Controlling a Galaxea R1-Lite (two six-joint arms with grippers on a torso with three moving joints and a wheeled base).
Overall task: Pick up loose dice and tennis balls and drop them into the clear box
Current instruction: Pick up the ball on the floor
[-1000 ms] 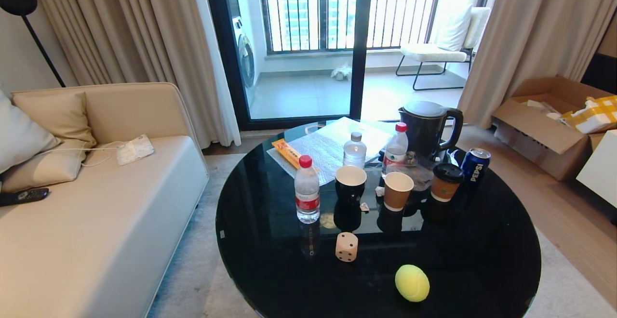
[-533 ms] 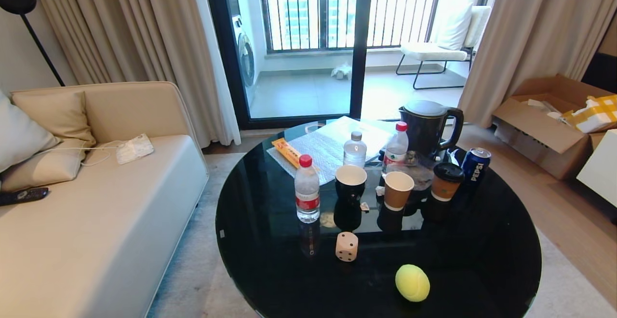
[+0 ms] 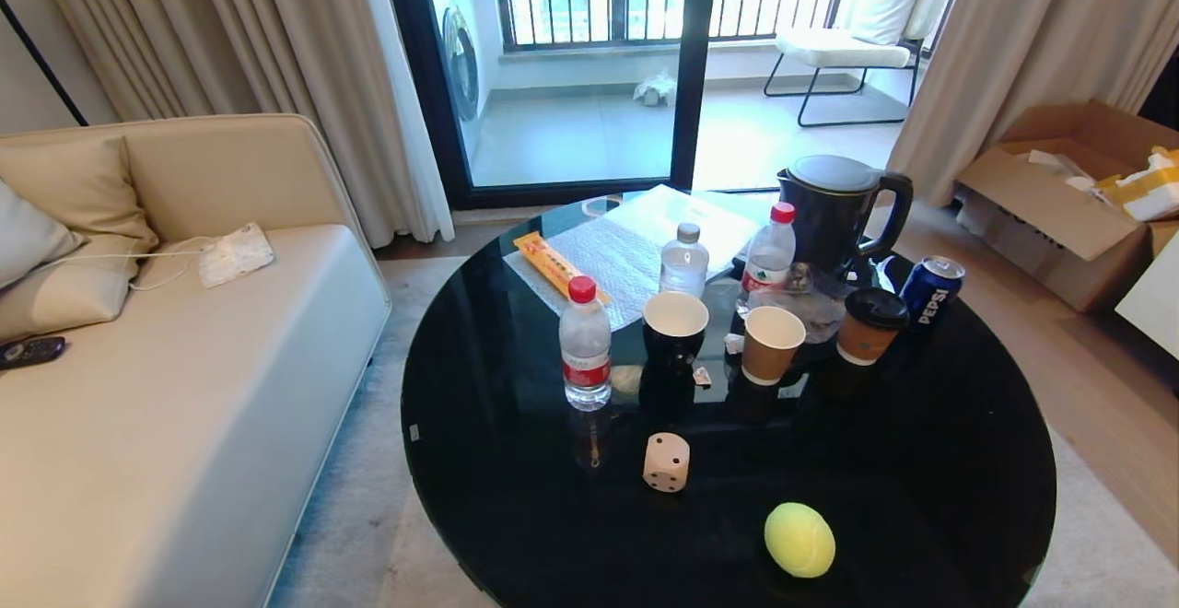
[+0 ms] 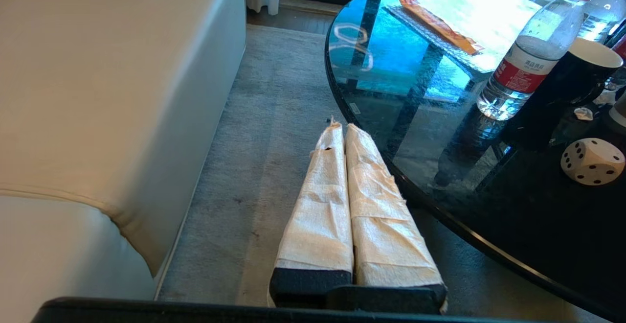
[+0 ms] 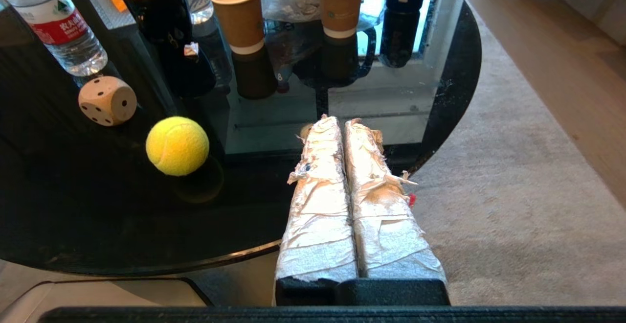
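**Q:** Taped-up white fingers on both arms, what are they doing?

**A:** Pressed together on both, nothing pinched. The left gripper (image 4: pixel 342 129) hangs over the grey rug (image 4: pixel 274 117) between the cream sofa (image 4: pixel 112 78) and the near-left edge of the round black glass table (image 3: pixel 921 497). The right gripper (image 5: pixel 341 123) sits at the table's near-right edge.

**Q:** Where's the stuff to grab?

**A:** One fuzzy yellow-green tennis ball (image 3: pixel 799 540) sits near the front edge, right of centre. One beige round-cornered die with dark pips (image 3: pixel 666 461) lies just left of it and a bit farther back. They're close but not touching.

**Q:** What's behind them?

**A:** A red-capped clear water bottle (image 3: pixel 586 344), a black mug with white inside (image 3: pixel 674 326), an open brown paper cup (image 3: pixel 771 343), a lidded brown coffee cup (image 3: pixel 868 325), a blue Pepsi can (image 3: pixel 930 290) and a black kettle (image 3: pixel 836 212) farthest back.
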